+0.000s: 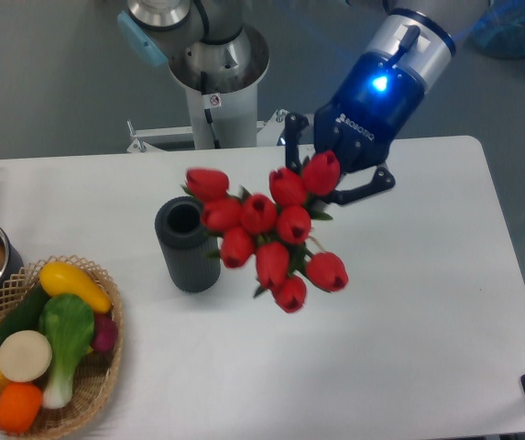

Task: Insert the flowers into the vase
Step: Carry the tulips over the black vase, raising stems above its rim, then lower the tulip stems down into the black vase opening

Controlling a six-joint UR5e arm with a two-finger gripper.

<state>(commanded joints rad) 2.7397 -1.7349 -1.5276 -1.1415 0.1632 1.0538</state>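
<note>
The tool [340,179] sits in the upper middle-right of the frame, its dark fingers closed on the base of the flowers [267,234], with the stems themselves hidden behind the blooms from this view. From that grip the bunch fans down and to the left, so its long axis runs from the tool toward the lower left, heads leading and cut ends back at the fingers. The vase [189,243] stands upright on the desk [409,348] left of centre, its round mouth open and dark, and it lies down and to the left of the tool. The leftmost tulip head overlaps the vase's upper right rim in the picture (whether it touches or merely hangs in front cannot be told from one view). The relation that matters: the blooms, not the stem ends, point toward the vase, so I judge the bunch must be turned stems-down and brought above the mouth before it can go in. The spread of heads looks broader than the mouth, which is no obstacle if only the stems enter. Nothing is yet inside the vase.
</note>
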